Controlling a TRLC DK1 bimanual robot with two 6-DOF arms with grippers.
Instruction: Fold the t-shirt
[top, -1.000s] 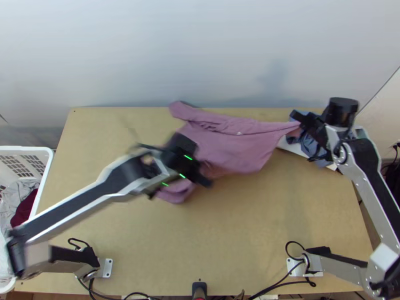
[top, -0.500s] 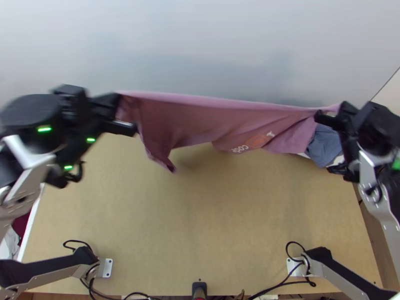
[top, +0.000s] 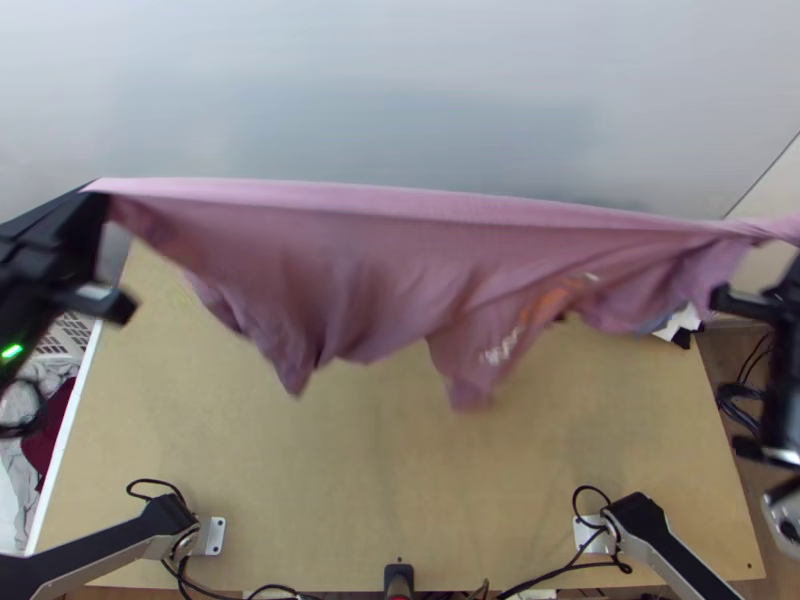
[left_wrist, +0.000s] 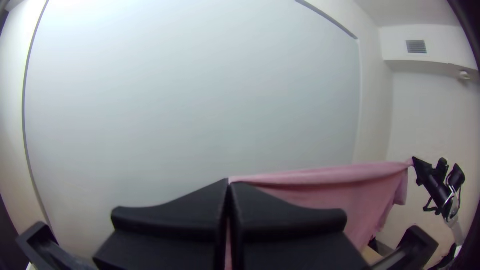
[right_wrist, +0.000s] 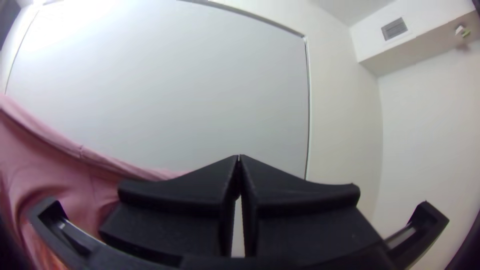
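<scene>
Since the earlier top view, the left gripper (top: 92, 205) and right gripper (right_wrist: 239, 160) have moved farther apart, drawing the pink T-shirt (top: 380, 270) wider between them; its upper edge now runs nearly straight, while the lower part hangs in uneven points over the wooden table (top: 400, 470), the lettered print creased. That spreading looks useful: the shirt is opening out, though no fold is made, and the hanging part probably needs to settle before it is laid down. At the table's right end, blue-grey cloth (top: 662, 322) lies just below the shirt and could snag or get covered (worth steering clear of when lowering). Off the left edge is a white laundry basket (top: 50, 470) with dark red cloth (top: 48, 435) in it. In the left wrist view, that claw's fingers are pressed together on one end of the shirt, with the other gripper pinching the far end. In the right wrist view, the fingers are likewise closed, the shirt's rolled edge leading up behind them; which part each holds, I cannot tell.
</scene>
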